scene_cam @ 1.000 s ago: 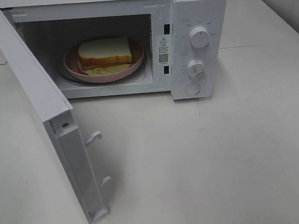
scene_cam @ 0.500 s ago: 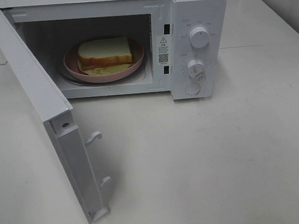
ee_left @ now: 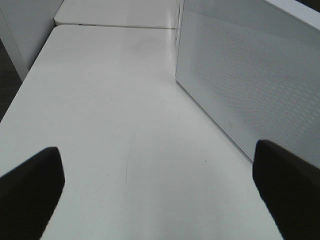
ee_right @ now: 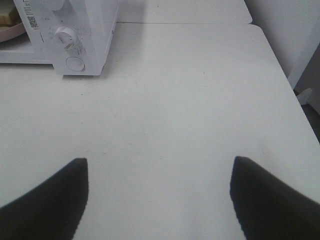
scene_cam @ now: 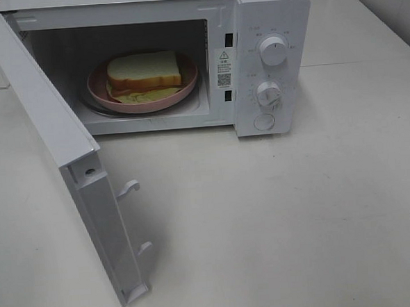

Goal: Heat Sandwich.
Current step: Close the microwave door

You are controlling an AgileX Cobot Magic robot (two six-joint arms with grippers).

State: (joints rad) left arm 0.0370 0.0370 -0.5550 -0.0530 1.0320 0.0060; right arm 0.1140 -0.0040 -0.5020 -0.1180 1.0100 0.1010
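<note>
Fingers of the left gripper [ee_left: 155,165] are seen spread wide with nothing between them, held over bare table [ee_left: 100,100] just beside the outer face of the door [ee_left: 240,85]. The right gripper [ee_right: 159,165] is likewise parted and empty, held over the table well apart from the microwave [ee_right: 85,45]. Neither arm is caught in the high view.

The sandwich [scene_cam: 144,70] is found on the pink plate [scene_cam: 98,87] inside the cavity, and the door is swung fully out to the left. Loading is judged done, and closing is judged to be the step in hand. A push on the door's outer face by the left gripper is called for, until the latch hooks [scene_cam: 129,188] are seated. After that, a knob [scene_cam: 268,94] is to be turned by the right.

The table is white, smooth and matt, and a second one is butted against it behind. A pale wall is seen to the right, and dark floor is glimpsed past the table's edges.
</note>
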